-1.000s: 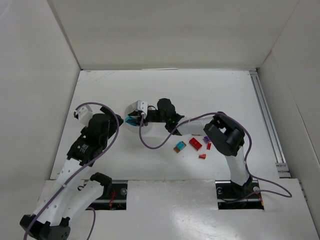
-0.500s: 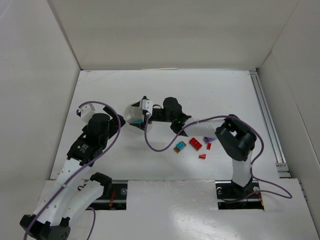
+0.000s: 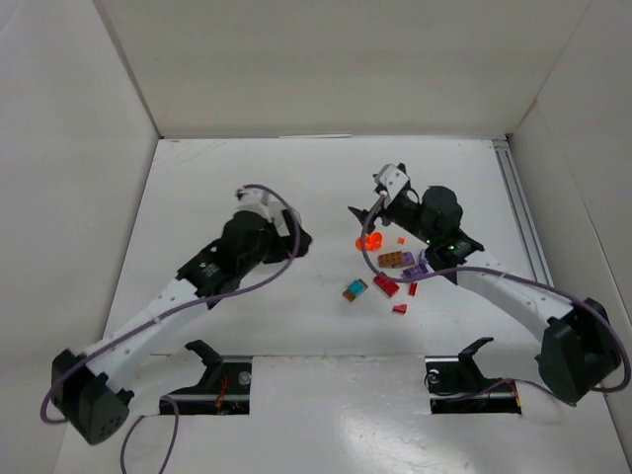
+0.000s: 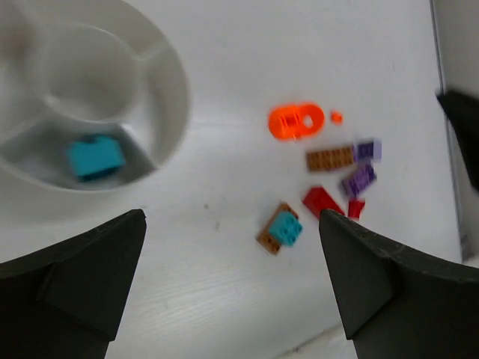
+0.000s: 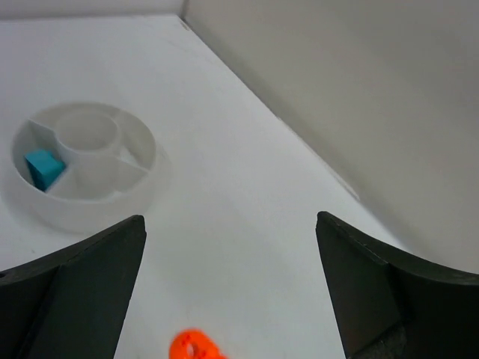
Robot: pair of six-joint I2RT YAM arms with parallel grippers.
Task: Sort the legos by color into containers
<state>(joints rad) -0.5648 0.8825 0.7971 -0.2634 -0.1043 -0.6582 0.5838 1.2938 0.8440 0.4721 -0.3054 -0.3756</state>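
The white divided dish (image 4: 168, 97) lies at the upper left of the left wrist view, with one teal brick (image 4: 94, 157) in a wedge. In the top view my left arm covers it. Loose legos lie right of it: an orange ring (image 3: 370, 240), a brown plate (image 3: 395, 259), purple pieces (image 3: 415, 269), red pieces (image 3: 385, 285) and a teal brick on a brown plate (image 3: 355, 289). My left gripper (image 4: 232, 217) hangs open and empty above the table between dish and pile. My right gripper (image 3: 367, 219) is open and empty high above the table behind the orange ring (image 5: 196, 347), facing the dish (image 5: 142, 187).
White walls enclose the table on three sides; the back wall rises close behind the right gripper's view. A metal rail (image 3: 523, 227) runs along the table's right edge. Purple cables loop from both arms over the table.
My right gripper opened, left the teal brick in the dish and drew back right to the pile. My left arm swung forward and right over the dish.
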